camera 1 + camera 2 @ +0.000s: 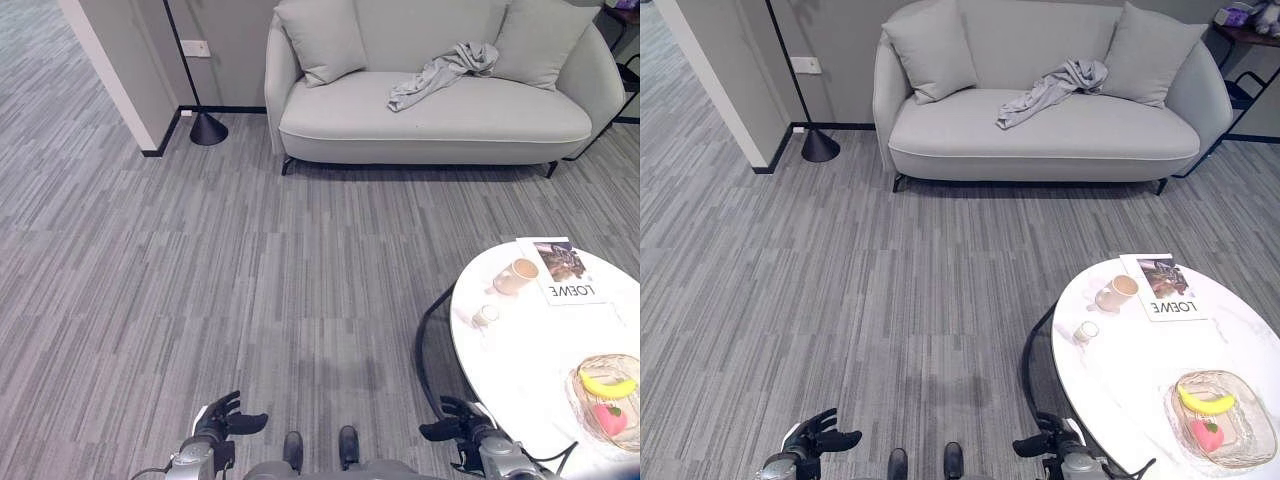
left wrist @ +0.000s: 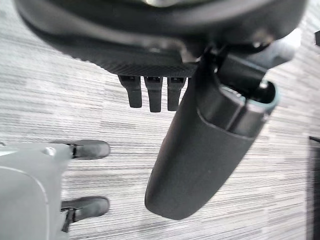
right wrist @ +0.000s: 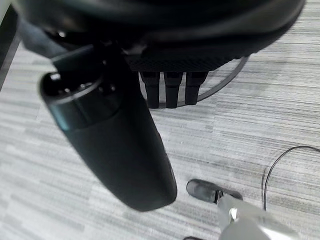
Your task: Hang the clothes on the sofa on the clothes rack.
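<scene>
With both hands, left hand and right hand, held empty and fingers relaxed, the sofa should be approached squarely so the grey garment draped on its seat can be gripped

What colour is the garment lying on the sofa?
Light grey, close to the sofa's own shade; the garment shows best in the right eye view.

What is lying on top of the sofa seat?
A crumpled grey garment lies on the sofa seat, reaching up the backrest, between two cushions. What it covers is hidden.
</scene>
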`<state>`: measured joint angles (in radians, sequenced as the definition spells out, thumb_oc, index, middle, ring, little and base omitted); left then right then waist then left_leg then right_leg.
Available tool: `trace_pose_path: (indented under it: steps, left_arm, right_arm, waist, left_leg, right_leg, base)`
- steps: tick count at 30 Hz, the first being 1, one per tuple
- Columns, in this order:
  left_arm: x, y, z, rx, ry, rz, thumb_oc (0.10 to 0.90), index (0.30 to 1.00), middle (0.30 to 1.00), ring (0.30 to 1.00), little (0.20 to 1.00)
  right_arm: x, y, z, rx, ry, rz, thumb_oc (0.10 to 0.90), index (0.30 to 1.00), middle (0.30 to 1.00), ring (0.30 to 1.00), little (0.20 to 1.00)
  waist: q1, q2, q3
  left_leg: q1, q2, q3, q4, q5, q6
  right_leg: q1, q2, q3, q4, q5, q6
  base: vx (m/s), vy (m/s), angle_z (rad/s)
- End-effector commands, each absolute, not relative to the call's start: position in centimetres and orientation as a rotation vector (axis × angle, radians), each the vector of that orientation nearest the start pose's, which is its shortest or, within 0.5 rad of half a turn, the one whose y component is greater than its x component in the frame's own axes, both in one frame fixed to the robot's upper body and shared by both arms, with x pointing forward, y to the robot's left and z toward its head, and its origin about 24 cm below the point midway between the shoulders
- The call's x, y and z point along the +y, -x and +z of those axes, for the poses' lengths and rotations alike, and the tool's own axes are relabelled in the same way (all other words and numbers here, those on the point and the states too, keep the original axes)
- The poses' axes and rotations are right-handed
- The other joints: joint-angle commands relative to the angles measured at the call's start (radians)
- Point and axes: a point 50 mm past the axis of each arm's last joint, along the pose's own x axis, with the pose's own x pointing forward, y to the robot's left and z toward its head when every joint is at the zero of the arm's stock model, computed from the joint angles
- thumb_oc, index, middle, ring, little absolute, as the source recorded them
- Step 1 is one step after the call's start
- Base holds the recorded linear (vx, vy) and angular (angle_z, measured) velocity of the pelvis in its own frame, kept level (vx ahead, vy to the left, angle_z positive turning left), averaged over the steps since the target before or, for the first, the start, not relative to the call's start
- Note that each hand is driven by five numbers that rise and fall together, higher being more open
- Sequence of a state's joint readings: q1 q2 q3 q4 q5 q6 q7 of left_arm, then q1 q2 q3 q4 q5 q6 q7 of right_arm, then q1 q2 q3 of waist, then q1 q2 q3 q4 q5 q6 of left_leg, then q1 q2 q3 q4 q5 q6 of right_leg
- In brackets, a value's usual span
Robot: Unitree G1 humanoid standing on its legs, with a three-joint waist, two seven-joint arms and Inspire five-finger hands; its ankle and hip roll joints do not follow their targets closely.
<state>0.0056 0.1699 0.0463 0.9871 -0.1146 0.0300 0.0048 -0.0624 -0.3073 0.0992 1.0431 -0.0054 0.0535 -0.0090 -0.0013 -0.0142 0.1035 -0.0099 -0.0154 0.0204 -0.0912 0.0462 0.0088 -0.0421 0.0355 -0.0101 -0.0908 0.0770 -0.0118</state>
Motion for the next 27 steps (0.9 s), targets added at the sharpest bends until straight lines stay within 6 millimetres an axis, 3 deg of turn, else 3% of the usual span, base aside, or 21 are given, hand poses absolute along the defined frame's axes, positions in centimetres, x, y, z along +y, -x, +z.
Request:
trace_pose_path:
  steps: [1, 9, 19, 27]
  left_arm:
    - [22.1, -16.8, -13.0, 0.900, -0.067, 0.149, 0.800, 0.900, 0.900, 0.900, 0.900]
    - [21.8, -17.9, -12.4, 0.862, -0.091, 0.115, 0.800, 0.900, 0.900, 0.900, 0.900]
    - [21.7, -17.2, -13.0, 0.907, -0.112, 0.109, 0.800, 0.900, 0.900, 0.900, 0.900]
    - [22.1, -16.8, -13.1, 0.918, -0.133, 0.122, 0.800, 0.900, 0.900, 0.900, 0.900]
  right_arm:
    - [-25.4, -17.5, -11.9, 0.919, 0.373, -0.067, 0.800, 0.900, 0.900, 0.900, 0.900]
    - [-24.7, -18.8, -11.4, 0.881, 0.401, -0.018, 0.800, 0.900, 0.900, 0.900, 0.900]
    - [-24.6, -17.3, -12.5, 0.949, 0.373, -0.041, 0.800, 0.900, 0.900, 0.900, 0.900]
    - [-25.8, -16.1, -12.5, 0.966, 0.349, -0.123, 0.800, 0.900, 0.900, 0.900, 0.900]
  waist:
    - [0.018, -0.018, -0.042]
    - [0.028, -0.017, -0.039]
    - [0.025, -0.013, -0.047]
    - [0.009, -0.011, -0.050]
  left_leg:
    - [0.014, -0.004, -0.036, 0.004, -0.067, -0.020]
    - [0.014, -0.008, -0.042, 0.004, -0.068, -0.017]
    - [0.019, -0.005, -0.044, 0.004, -0.071, -0.016]
    - [0.018, -0.004, -0.043, 0.004, -0.076, -0.011]
  right_leg:
    - [0.000, -0.044, 0.042, 0.004, 0.037, 0.046]
    - [0.003, -0.046, 0.041, 0.004, 0.036, 0.042]
    - [0.010, -0.045, 0.043, 0.004, 0.034, 0.042]
    - [0.007, -0.038, 0.049, 0.004, 0.032, 0.044]
  base:
    - [0.00, 0.000, 0.00]
    - [0.00, 0.000, 0.00]
    - [0.00, 0.000, 0.00]
    - [0.01, -0.013, 0.00]
